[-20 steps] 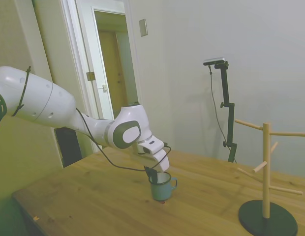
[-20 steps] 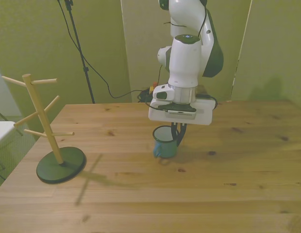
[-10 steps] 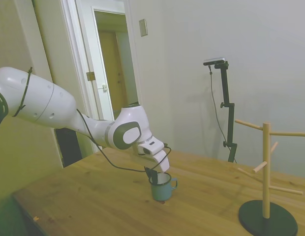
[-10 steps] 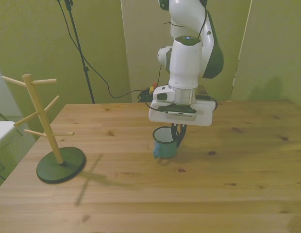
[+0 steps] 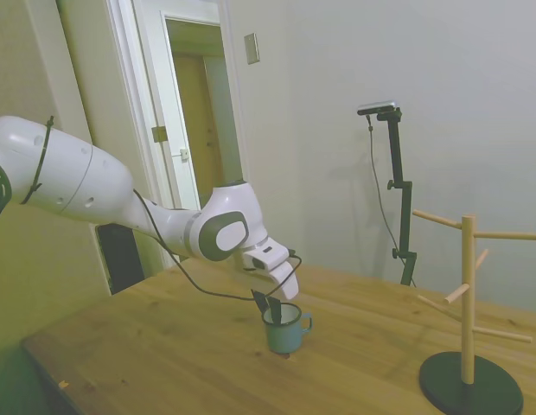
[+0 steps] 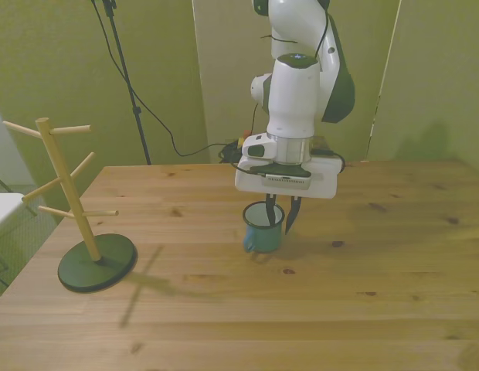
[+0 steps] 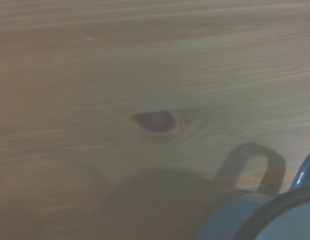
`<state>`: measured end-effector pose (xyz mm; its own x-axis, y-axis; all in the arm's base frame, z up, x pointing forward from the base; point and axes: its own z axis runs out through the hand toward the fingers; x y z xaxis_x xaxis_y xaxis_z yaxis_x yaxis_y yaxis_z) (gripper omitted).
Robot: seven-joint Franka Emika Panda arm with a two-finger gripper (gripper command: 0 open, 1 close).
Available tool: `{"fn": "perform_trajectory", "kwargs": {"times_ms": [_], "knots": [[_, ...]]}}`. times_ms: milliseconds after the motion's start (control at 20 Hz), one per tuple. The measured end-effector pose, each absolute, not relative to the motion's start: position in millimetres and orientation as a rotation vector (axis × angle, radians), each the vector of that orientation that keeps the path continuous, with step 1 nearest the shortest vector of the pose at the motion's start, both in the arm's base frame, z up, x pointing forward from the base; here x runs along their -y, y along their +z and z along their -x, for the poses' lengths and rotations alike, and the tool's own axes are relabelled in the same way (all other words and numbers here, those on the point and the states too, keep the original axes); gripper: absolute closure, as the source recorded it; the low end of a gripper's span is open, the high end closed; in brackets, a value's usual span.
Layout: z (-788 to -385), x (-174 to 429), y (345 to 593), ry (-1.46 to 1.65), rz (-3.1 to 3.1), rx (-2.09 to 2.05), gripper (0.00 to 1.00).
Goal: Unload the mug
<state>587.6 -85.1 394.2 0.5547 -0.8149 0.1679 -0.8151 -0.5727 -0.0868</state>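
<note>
The mug [image 6: 263, 229] stands upright on the counter [image 6: 378, 263], near its middle and well apart from the wooden mug tree [image 6: 77, 202], whose pegs are all bare; judging by that, the unloading looks done. Its white inside appears empty. Right above it hang the jaws [image 6: 280, 213], released and spread, one finger over the mug's mouth, one outside the rim.

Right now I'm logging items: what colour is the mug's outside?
Teal-blue on the mug, with a dark rim; the front view shows it best.
</note>
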Motion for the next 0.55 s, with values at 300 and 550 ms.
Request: {"fn": "perform_trajectory", "kwargs": {"times_ms": [300,550], "knots": [[-565.5,89.2,459.8,0.299,-2.803,1.454,0.0],[-536.2,77.6,510.8,0.225,-2.867,1.424,0.0]]}}
